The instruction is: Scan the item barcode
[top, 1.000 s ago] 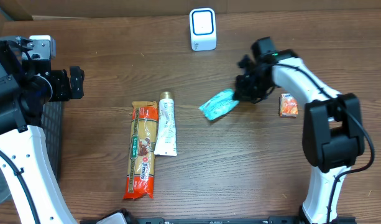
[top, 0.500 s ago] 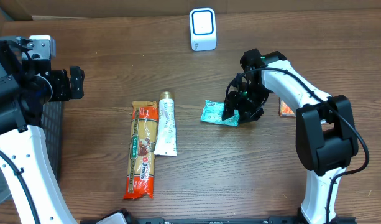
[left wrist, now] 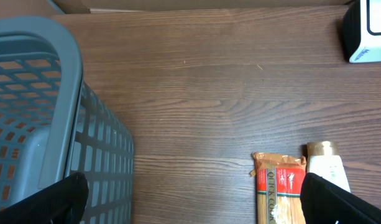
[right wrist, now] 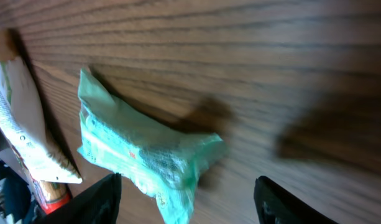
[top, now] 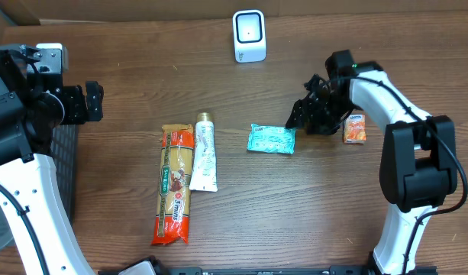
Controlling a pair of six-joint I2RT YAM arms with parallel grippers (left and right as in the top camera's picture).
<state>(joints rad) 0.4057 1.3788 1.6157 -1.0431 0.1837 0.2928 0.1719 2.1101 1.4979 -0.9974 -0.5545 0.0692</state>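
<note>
Overhead view, right arm: the right gripper (top: 298, 120) stands with its jaws apart and nothing clamped between them. The teal packet (top: 271, 139), which I take to be the item to scan, lies flat on the table (top: 310, 214) just ahead of the jaw tips, apart from them as far as I can tell. In the right wrist view both fingers (right wrist: 97, 199) frame the packet, which looks soft and crumpled.

The scanner (top: 249, 35) stands well beyond the jaws, on the far side of the packet. An orange pouch (top: 354, 128) sits just behind the jaws, close beside the wrist.

Left gripper (top: 94, 102): jaws wide apart, empty. It is well away from the packet, with a grey basket (left wrist: 28, 124) beside one jaw.

Risks, as I judge them:
- No barcode is visible on the packet. If it faces the table, showing this side to the scanner would read nothing.
- A pinch on one soft corner could let the packet droop or fold over its code.
- A swing of the right wrist could knock the orange pouch.
- A high approach could close the jaws on air above the flat packet.
</note>
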